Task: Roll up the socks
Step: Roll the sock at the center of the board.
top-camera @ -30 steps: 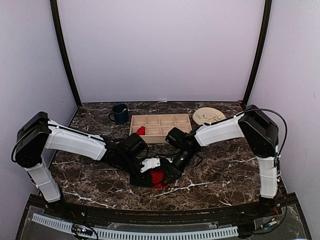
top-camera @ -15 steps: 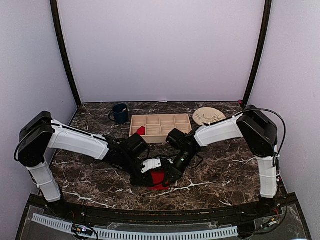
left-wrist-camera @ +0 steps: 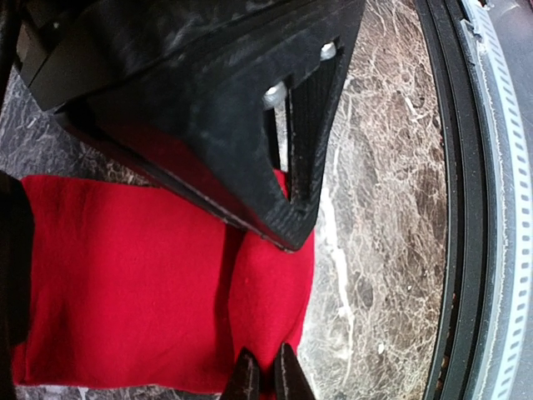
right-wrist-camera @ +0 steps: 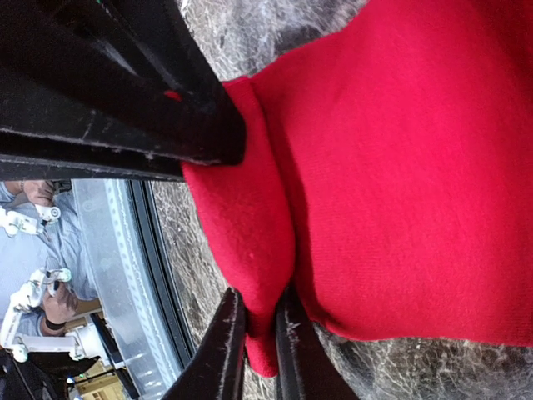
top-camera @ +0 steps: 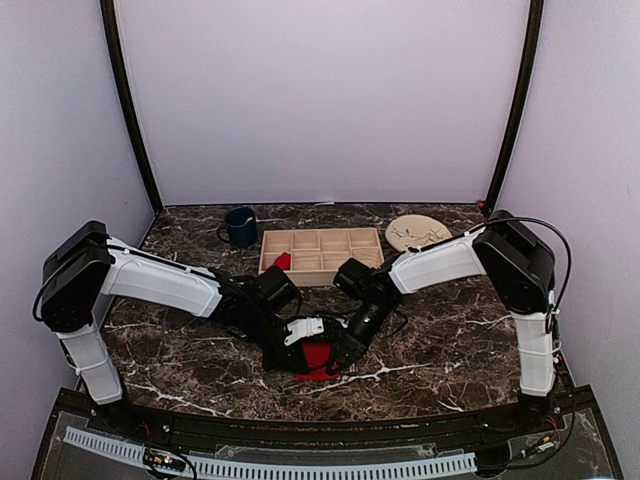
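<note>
One red sock [top-camera: 318, 356] lies on the marble table near the front, with both grippers down on it. In the left wrist view this sock [left-wrist-camera: 125, 283] is spread flat with a raised fold at its right edge. My left gripper [left-wrist-camera: 265, 377] is shut on that fold. In the right wrist view my right gripper [right-wrist-camera: 256, 333] pinches a ridge of the same sock [right-wrist-camera: 400, 167] between its fingers. In the top view the left gripper [top-camera: 298, 346] and right gripper [top-camera: 343, 346] almost meet over the sock. A second red sock [top-camera: 282, 262] sits in the tray's front left compartment.
A wooden compartment tray [top-camera: 322, 232] stands behind the arms. A dark blue mug [top-camera: 240, 227] is at the back left and a round tan plate [top-camera: 417, 232] at the back right. The table's black front rail [left-wrist-camera: 450, 208] runs close to the sock.
The left gripper has closed onto the sock's fold. Both arms stay low over the sock and have barely shifted.
</note>
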Robot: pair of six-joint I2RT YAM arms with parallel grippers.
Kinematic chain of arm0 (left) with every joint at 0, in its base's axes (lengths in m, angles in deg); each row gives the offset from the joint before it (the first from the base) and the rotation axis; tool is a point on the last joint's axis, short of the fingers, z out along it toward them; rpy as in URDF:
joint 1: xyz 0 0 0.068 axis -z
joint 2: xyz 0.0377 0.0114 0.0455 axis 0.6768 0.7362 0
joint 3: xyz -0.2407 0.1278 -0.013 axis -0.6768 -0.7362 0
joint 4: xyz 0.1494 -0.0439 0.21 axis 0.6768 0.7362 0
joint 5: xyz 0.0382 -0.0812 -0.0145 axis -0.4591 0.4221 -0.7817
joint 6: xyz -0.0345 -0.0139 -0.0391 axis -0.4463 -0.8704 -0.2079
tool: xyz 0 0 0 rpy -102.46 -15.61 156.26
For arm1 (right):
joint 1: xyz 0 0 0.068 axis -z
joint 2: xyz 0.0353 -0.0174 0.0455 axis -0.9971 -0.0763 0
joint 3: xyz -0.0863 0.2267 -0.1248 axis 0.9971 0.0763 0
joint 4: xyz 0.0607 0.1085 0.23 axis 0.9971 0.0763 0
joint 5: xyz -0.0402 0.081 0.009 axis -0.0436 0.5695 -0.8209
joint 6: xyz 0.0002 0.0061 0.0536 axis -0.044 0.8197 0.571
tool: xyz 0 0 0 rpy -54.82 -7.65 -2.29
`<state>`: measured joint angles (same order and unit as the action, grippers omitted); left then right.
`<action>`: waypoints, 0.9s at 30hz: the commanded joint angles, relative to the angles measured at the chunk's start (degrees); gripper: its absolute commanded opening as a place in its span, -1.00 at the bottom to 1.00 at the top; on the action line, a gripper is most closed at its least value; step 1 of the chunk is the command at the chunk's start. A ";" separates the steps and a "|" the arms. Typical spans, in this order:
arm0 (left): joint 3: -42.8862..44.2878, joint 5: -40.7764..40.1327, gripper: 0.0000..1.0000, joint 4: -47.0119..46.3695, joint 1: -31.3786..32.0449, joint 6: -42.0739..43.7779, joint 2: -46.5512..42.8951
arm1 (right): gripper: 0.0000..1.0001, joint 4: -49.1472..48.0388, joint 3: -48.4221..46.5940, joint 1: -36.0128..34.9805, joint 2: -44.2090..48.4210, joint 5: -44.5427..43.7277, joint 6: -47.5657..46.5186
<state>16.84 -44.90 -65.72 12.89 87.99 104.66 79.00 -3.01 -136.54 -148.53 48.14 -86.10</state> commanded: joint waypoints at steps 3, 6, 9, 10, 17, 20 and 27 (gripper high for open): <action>1.20 3.30 -1.00 5.89 1.30 0.72 3.64 | -0.67 -7.94 1.18 1.57 1.62 4.71 3.71; 1.29 4.47 -1.00 6.07 0.76 0.28 3.71 | -0.64 -9.92 2.41 2.19 1.96 5.77 4.83; 1.13 5.69 -1.00 6.27 -0.28 -0.10 3.84 | -0.57 -12.30 3.81 2.91 2.74 6.30 6.04; 1.20 6.46 -1.00 6.37 -0.63 -0.17 3.95 | -0.57 -13.53 4.21 3.23 2.96 6.77 6.58; 1.40 9.98 -1.00 6.53 -3.06 -1.46 4.15 | -0.53 -16.74 6.11 4.42 3.99 6.82 8.85; 1.22 12.10 -1.00 6.01 -4.51 -2.37 4.11 | -0.52 -18.28 7.36 4.89 4.81 5.97 9.73; 2.01 17.88 -1.00 7.33 -7.75 -3.57 6.07 | -0.52 -20.79 10.48 5.26 7.92 -0.08 10.06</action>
<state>18.37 -30.85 -62.59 6.68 85.52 109.04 61.25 5.38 -131.71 -144.27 52.01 -76.22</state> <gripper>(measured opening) 0.048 0.241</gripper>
